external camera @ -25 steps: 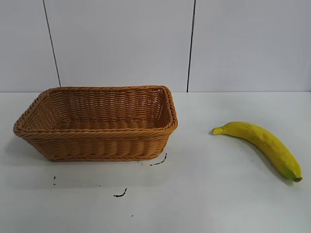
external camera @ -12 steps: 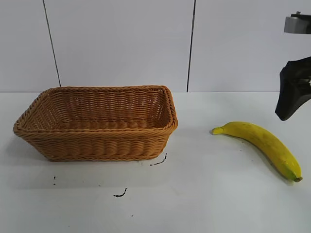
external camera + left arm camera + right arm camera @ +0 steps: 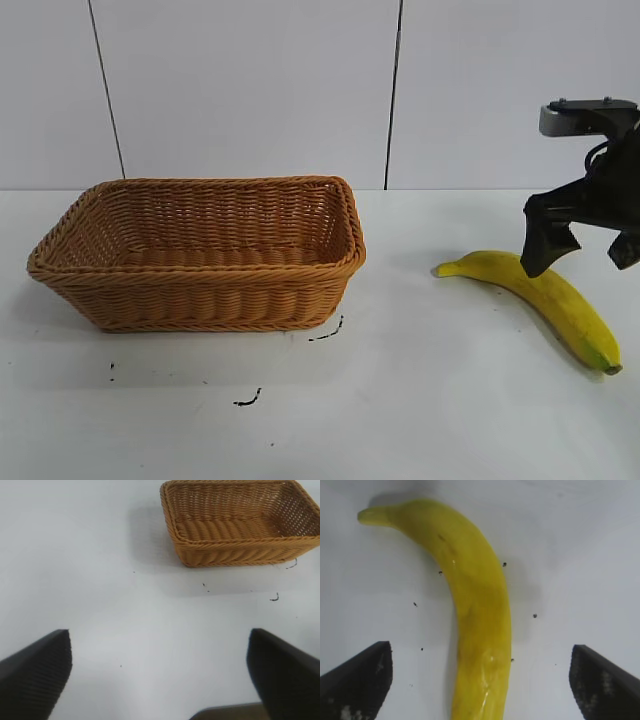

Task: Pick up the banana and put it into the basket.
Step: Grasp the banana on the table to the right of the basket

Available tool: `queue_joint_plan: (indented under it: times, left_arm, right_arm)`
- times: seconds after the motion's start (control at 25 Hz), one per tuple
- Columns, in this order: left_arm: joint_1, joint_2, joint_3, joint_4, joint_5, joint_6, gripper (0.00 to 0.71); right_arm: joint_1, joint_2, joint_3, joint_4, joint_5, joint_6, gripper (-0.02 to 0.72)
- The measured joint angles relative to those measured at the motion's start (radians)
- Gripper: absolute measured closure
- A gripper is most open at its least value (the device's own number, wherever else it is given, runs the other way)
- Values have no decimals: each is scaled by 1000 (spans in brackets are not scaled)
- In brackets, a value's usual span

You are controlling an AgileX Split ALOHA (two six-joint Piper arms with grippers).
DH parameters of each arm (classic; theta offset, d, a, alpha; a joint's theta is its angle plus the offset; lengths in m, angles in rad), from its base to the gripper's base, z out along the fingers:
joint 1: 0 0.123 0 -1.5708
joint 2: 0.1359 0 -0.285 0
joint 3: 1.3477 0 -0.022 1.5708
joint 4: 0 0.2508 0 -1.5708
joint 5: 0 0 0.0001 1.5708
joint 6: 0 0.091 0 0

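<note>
banana: yellow, curved, greenish tip | right gripper: wide open, empty, above

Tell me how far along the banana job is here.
Nothing is finished: the banana lies on the table, and the basket holds nothing. In hand: the right pincer hangs open above the banana. The left pincer is open over bare table. Left: grasp, carry, drop in.

Your right gripper hangs at the exterior view's three o'clock edge, pointing steeply down, fingers spread wide, holding nothing. Your left gripper sits parked, angled gently downward, jaws apart and empty.
</note>
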State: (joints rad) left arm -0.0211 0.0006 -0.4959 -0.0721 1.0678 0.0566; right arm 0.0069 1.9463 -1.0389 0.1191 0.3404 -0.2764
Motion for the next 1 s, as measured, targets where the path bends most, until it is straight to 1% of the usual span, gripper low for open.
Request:
queue_joint_plan:
  times: [0.24,0.28,0.36,0.44,0.52,0.56,0.6,0.84,0.92,1.0]
  left_arm:
    - [0,0,0,0,0,0,20]
    - [0,0,0,0,0,0,20]
    - [0,0,0,0,0,0,20]
    - [0,0,0,0,0,0,20]
    - [0,0,0,-1,0,0,20]
    - [0,0,0,-1,0,0,20]
    - [0,0,0,-1,0,0,20]
    - [0,0,0,-1,0,0,20]
    - [0,0,0,-1,0,0,20]
    - [0,0,0,-1,0,0,20]
  right_arm:
    - [0,33,0,0,-14,0,46]
    - [0,33,0,0,-17,0,54]
    - [0,33,0,0,-17,0,98]
    - [0,33,0,0,-17,10,188]
    - [0,33,0,0,-17,28,304]
    - [0,33,0,0,-17,38,377]
    - [0,33,0,0,-17,42,409]
    - [0,28,0,-13,-6,8,406]
    - [0,7,0,-19,18,7,406]
    - [0,-34,-11,-21,58,6,406]
